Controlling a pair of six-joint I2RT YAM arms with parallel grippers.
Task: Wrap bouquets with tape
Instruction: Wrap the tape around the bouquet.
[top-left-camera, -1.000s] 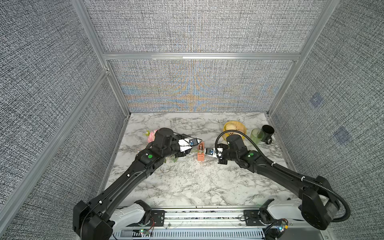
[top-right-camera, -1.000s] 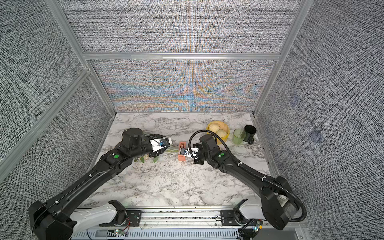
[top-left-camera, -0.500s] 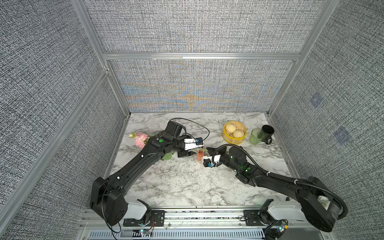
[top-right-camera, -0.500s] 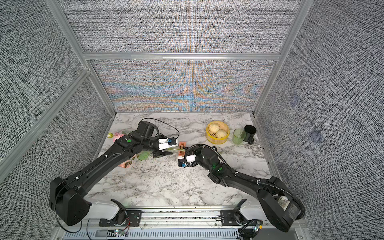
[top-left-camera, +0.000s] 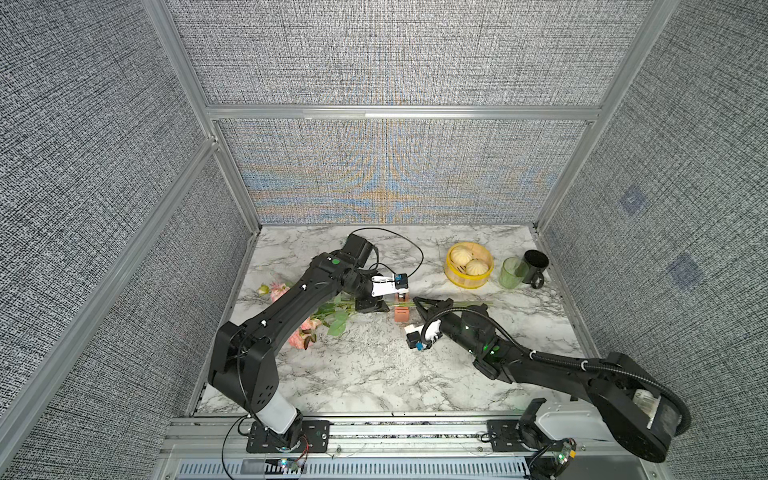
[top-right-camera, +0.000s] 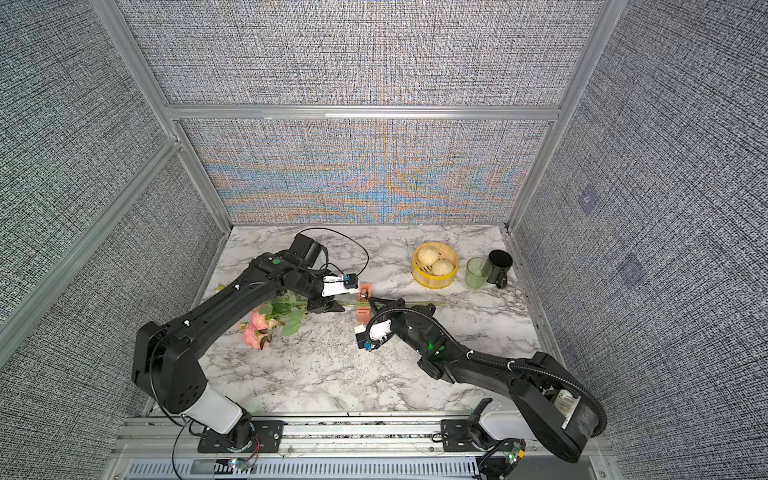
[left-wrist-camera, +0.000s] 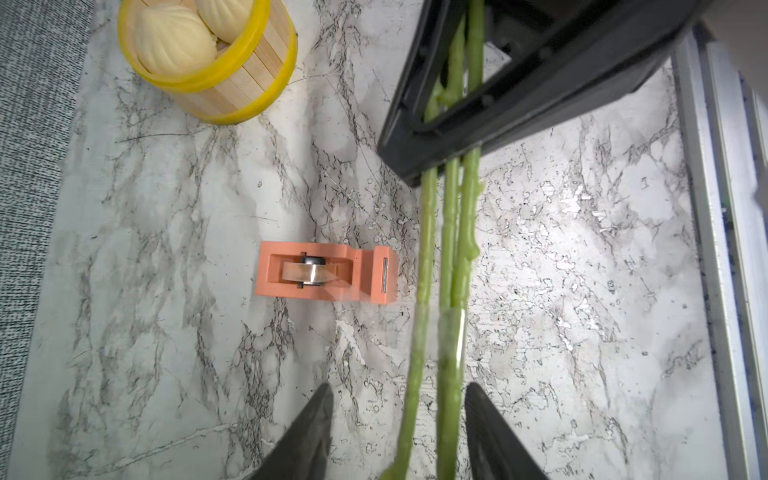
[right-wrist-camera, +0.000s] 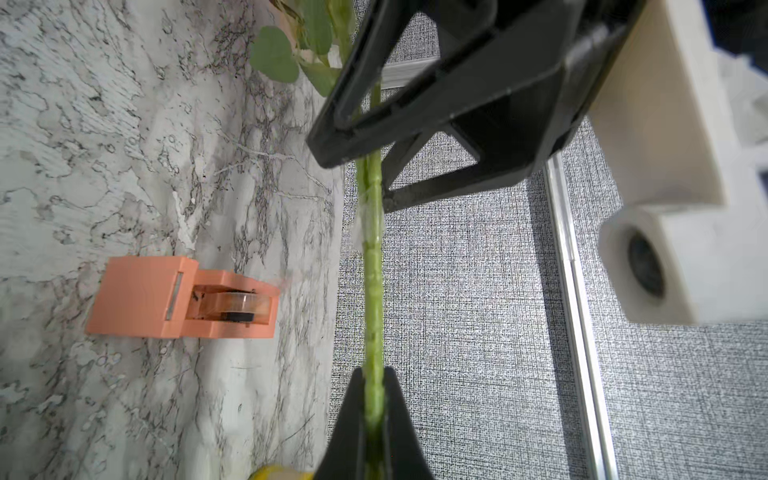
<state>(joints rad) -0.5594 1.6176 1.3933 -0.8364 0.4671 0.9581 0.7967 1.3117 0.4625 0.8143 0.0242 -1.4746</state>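
Centrally, three knobbly green rose stems (left-wrist-camera: 451, 232), banded with clear tape (left-wrist-camera: 453, 332), pass between parted fingers of the left gripper (left-wrist-camera: 399, 386); the right gripper (right-wrist-camera: 374, 376) clamps them.

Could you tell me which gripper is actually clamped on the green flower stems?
The right gripper: its jaws pinch the thin green rose stems, whereas the left gripper has its jaws apart either side of them.

On the white marble table (top-left-camera: 365, 374) are set an orange tape dispenser (top-left-camera: 401, 314), a yellow steamer basket (top-left-camera: 467, 281), a green cup (top-left-camera: 512, 272) and a black mug (top-left-camera: 535, 266).
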